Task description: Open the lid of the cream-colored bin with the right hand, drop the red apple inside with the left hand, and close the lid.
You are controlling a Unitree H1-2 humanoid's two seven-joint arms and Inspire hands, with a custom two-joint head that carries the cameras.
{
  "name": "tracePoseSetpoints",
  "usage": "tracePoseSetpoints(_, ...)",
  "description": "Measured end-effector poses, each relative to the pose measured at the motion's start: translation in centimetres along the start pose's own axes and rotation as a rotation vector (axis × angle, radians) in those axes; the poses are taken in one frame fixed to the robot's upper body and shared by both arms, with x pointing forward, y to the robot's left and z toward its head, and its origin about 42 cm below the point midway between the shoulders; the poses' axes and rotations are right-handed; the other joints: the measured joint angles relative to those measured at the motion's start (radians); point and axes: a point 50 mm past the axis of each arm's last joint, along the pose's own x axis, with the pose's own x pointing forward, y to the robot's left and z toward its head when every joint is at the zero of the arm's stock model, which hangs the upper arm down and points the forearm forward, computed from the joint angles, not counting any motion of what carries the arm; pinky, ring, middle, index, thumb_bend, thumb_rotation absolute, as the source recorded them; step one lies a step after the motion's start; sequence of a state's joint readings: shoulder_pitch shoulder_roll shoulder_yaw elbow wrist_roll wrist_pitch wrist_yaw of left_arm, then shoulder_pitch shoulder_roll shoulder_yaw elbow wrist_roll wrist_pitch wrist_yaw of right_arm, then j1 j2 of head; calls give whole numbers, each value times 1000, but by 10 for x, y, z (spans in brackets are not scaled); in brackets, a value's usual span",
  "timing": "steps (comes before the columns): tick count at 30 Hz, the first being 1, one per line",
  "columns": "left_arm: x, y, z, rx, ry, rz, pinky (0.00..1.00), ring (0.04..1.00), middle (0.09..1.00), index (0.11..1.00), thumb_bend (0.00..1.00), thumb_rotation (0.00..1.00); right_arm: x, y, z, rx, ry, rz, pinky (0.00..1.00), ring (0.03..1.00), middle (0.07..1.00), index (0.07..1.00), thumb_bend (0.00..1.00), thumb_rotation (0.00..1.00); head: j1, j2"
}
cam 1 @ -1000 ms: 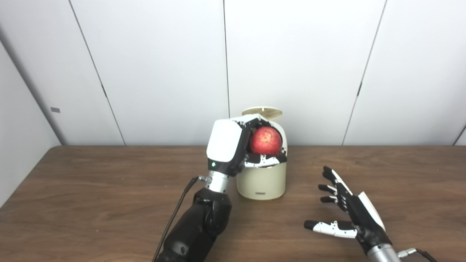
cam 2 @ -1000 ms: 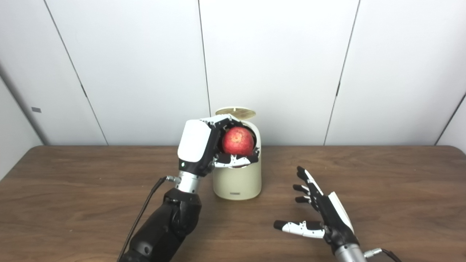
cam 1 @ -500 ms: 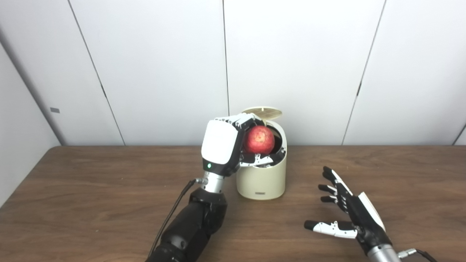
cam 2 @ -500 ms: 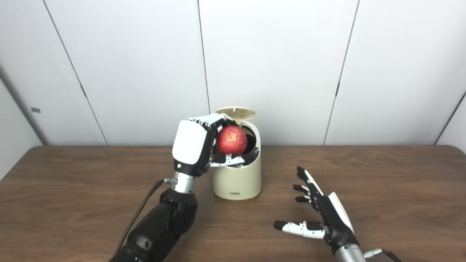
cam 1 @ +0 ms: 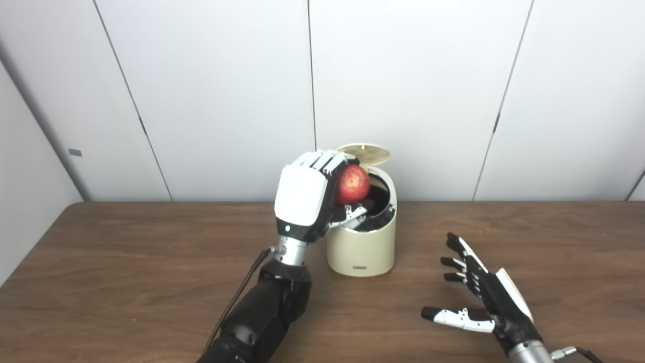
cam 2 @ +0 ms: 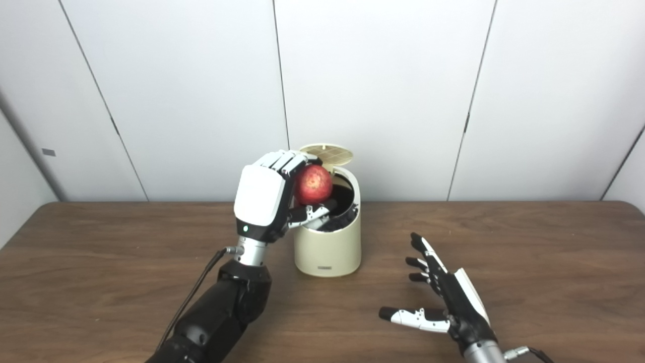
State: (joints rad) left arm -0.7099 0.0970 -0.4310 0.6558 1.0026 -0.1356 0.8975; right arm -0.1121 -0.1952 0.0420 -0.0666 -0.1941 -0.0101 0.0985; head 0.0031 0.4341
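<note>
The cream-colored bin (cam 1: 361,247) stands on the table's middle, its round lid (cam 1: 364,153) tipped up at the back and its dark inside showing. My left hand (cam 1: 307,201) is shut on the red apple (cam 1: 352,184), holding it over the bin's left rim, just above the opening. My right hand (cam 1: 481,297) rests low over the table to the right of the bin, open, fingers spread, holding nothing.
The brown wooden table (cam 1: 126,282) stretches wide to both sides of the bin. White wall panels (cam 1: 211,91) stand right behind the table's far edge. A black cable (cam 1: 237,302) hangs from my left wrist.
My left hand has drawn the apple a little left and up, from the middle of the bin's opening to its left rim. The right hand has stayed put.
</note>
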Motion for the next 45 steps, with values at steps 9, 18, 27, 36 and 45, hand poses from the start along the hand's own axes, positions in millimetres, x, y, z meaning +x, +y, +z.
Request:
tracePoseSetpoints(9,0,0,0,-6,3,-5,578,719,769,782,898,169,0,0,-1,13,-1,0,767,860,957,962,789,256,3,-5)
tracePoseSetpoints(18,-2,3,2,-29,10,-16,565,689,753,786,888,203,0,0,-3,13,3,0,765,856,961,964,777,237,8,-5)
tracePoseSetpoints(27,-9,8,7,-120,0,-35,542,650,728,779,807,298,0,0,-3,14,2,0,777,862,963,965,783,240,9,-2)
tracePoseSetpoints(36,-12,10,12,-167,-24,-45,549,639,713,771,813,249,1,1,-3,14,2,3,768,862,964,968,780,263,5,3)
tracePoseSetpoints(45,-11,11,11,-177,-30,-47,511,605,693,744,780,227,1,1,-3,13,1,2,758,860,961,965,779,253,8,3)
